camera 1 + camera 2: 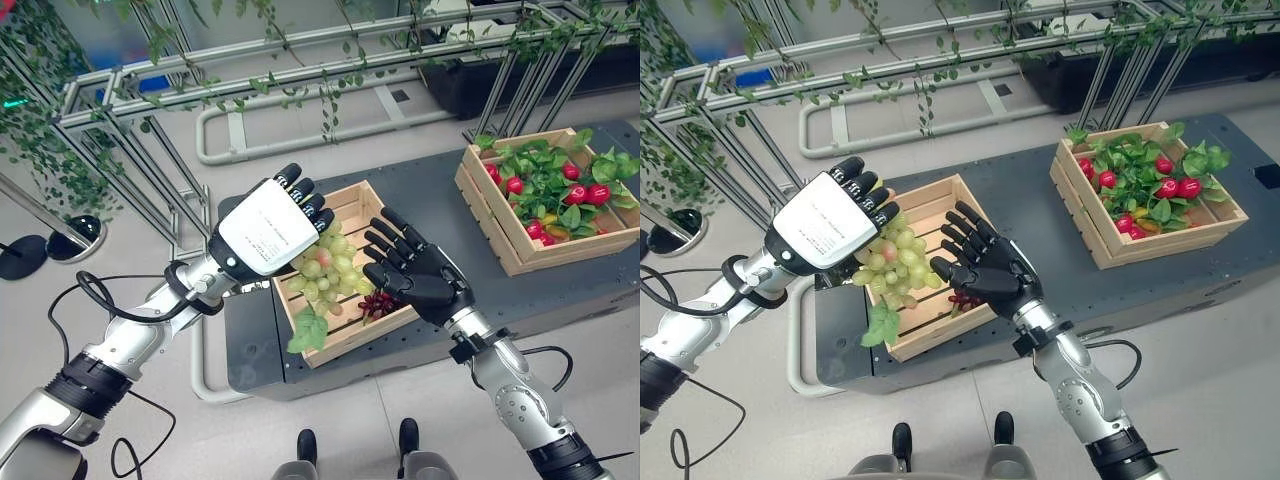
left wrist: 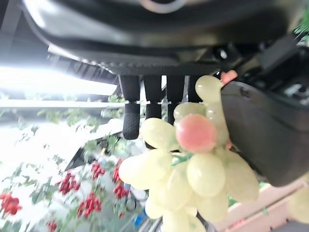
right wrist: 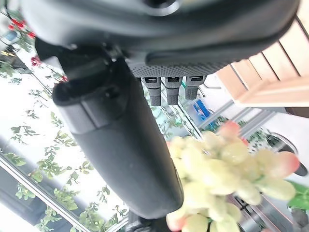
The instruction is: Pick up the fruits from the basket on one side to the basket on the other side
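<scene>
A bunch of green grapes (image 1: 335,265) with a leaf (image 1: 308,330) hangs above the near wooden crate (image 1: 340,345), held in my left hand (image 1: 270,230). The left wrist view shows the grapes (image 2: 193,169) pinched between thumb and fingers (image 2: 131,111). My right hand (image 1: 420,270) is open, palm up, fingers spread, just right of the bunch and above the crate's right side. The grapes (image 3: 227,169) lie past its thumb (image 3: 116,140) in the right wrist view. A small dark red cluster (image 1: 378,303) lies in the near crate. The far crate (image 1: 520,255) holds red fruits and green leaves.
Both crates stand on a dark grey platform (image 1: 430,190). Silver metal frames with hanging vines (image 1: 300,60) run behind it and along the left. A round black base (image 1: 20,255) sits on the floor at far left.
</scene>
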